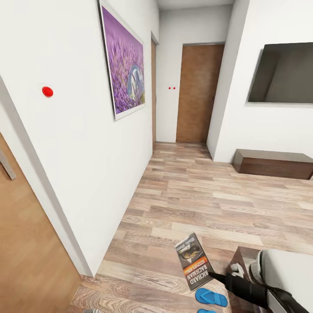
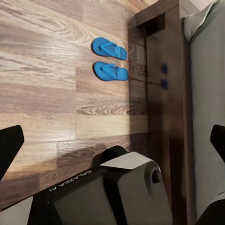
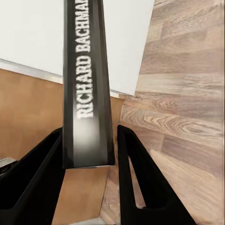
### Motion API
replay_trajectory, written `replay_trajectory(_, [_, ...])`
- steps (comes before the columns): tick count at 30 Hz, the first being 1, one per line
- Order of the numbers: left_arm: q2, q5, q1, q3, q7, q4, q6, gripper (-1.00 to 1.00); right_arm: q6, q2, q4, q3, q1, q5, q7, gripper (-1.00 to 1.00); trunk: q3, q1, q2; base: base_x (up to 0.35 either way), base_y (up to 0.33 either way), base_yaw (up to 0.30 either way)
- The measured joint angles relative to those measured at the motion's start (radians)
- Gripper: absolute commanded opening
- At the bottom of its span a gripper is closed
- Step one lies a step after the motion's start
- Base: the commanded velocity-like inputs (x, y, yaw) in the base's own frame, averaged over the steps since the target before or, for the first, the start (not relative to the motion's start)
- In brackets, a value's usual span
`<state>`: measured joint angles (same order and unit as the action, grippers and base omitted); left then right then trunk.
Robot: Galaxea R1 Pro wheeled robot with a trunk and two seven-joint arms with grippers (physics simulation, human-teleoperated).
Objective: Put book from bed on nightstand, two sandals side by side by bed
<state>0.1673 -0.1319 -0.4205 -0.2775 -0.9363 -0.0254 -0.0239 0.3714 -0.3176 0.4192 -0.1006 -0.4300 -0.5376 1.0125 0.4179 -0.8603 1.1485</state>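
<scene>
Clamped between the two black fingers of the right gripper (image 3: 89,164) is the book (image 3: 86,79), seen spine-on in the right wrist view, with "RICHARD BACHMAN" in white running along the dark edge. From the head camera the same book (image 1: 194,260) hangs in the air above the wood-plank floor (image 1: 208,195), just off the corner of the bed (image 1: 287,265), its orange band and dark cover facing up, the black right arm (image 1: 248,287) reaching to it from the bed side. Two blue sandals (image 2: 110,60) lie side by side on the floor right beside the bed frame (image 2: 157,93) (their long edges nearly touching) in the left wrist view; one sandal (image 1: 211,297) also appears below the book in the head view. Of the left gripper (image 2: 115,140), only two dark fingertips (image 2: 10,145) show, standing far apart with nothing between them. Further from the bed, a long low dark bench (image 1: 273,163) sits against the white wall under a wall-mounted screen (image 1: 282,74), and a lavender picture (image 1: 124,65) hangs on the wall opposite.
</scene>
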Motion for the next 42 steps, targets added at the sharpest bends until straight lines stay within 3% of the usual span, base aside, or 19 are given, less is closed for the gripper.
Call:
replay_trajectory(8, [-0.005, 0.002, 0.001, -0.007, -0.002, 0.004, -0.054, 1.0, -0.021, -0.005, -0.048, 0.002, 0.0, -0.001, 0.0, -1.0, 0.0, 0.0, 0.0, 0.0, 0.0, 0.0])
replay_trajectory(12, [0.011, 0.004, 0.0, -0.009, -0.003, 0.005, -0.074, 1.0, -0.082, -0.005, -0.086, 0.002, 0.0, -0.002, -0.001, -1.0, 0.0, 0.0, 0.0, 0.0, 0.0, 0.0])
replay_trajectory(28, [0.017, 0.004, 0.0, -0.008, -0.003, 0.006, -0.076, 1.0, -0.133, -0.005, -0.094, 0.001, 0.0, -0.004, -0.009, -1.0, 0.0, 0.0, 0.0, 0.0, 0.0, 0.0])
replay_trajectory(34, [0.017, 0.004, 0.0, -0.008, -0.003, 0.006, -0.076, 1.0, -0.201, -0.005, -0.135, 0.002, 0.0, -0.004, -0.008, -1.0, -0.008, 0.0, 0.0, 0.0, 0.0, 0.0])
replay_trajectory(42, [0.017, 0.004, 0.0, -0.008, -0.003, 0.006, -0.076, 1.0, -0.214, -0.005, -0.143, 0.001, 0.0, -0.004, -0.003, -1.0, -0.02, 0.0, 0.0, 0.0, 0.0, 0.0])
